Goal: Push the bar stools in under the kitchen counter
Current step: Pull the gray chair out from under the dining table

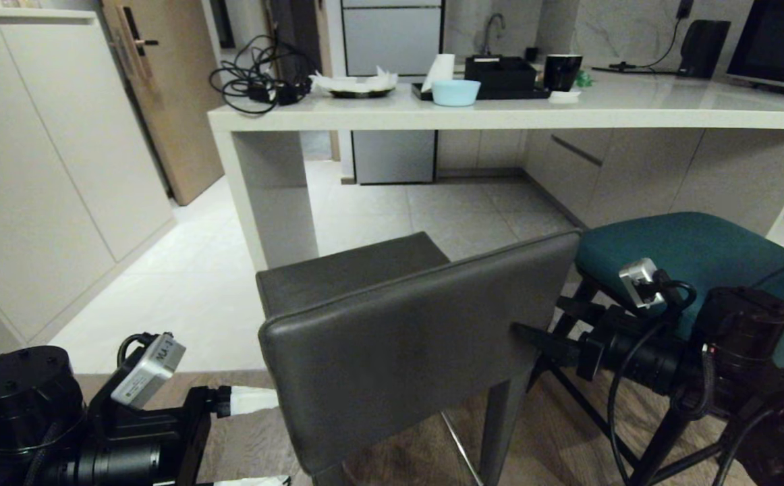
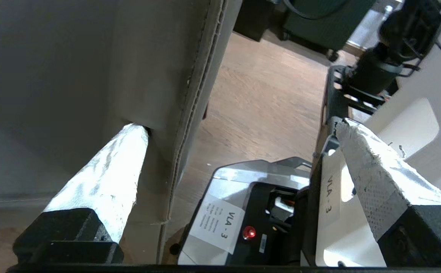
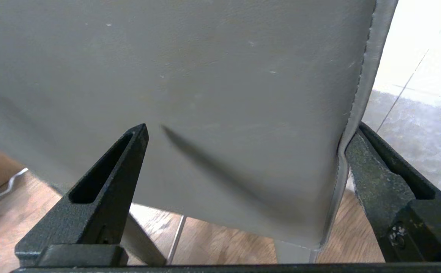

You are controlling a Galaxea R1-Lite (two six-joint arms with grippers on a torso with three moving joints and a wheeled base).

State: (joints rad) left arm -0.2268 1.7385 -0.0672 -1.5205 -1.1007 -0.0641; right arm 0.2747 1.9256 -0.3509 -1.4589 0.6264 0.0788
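The dark grey stool (image 1: 419, 344) stands close in front of me, its flat backrest facing me and its seat pointing at the kitchen counter (image 1: 567, 115). To its right is the teal stool (image 1: 675, 256), partly behind my right arm. My left gripper (image 1: 257, 439) is open at the backrest's left edge. In the left wrist view one white-taped finger (image 2: 106, 182) presses into the backrest (image 2: 53, 76). My right gripper (image 1: 537, 317) is open at the backrest's right edge. Its black fingers (image 3: 106, 189) straddle that edge, and one dents the seam of the backrest (image 3: 243, 76).
The counter's white side panel (image 1: 270, 196) stands left of the opening under the slab. On top lie cables (image 1: 257, 77), a blue bowl (image 1: 456, 92) and a black mug (image 1: 561, 71). White cabinets (image 1: 48, 189) line the left wall. My own base (image 2: 243, 212) is below the left gripper.
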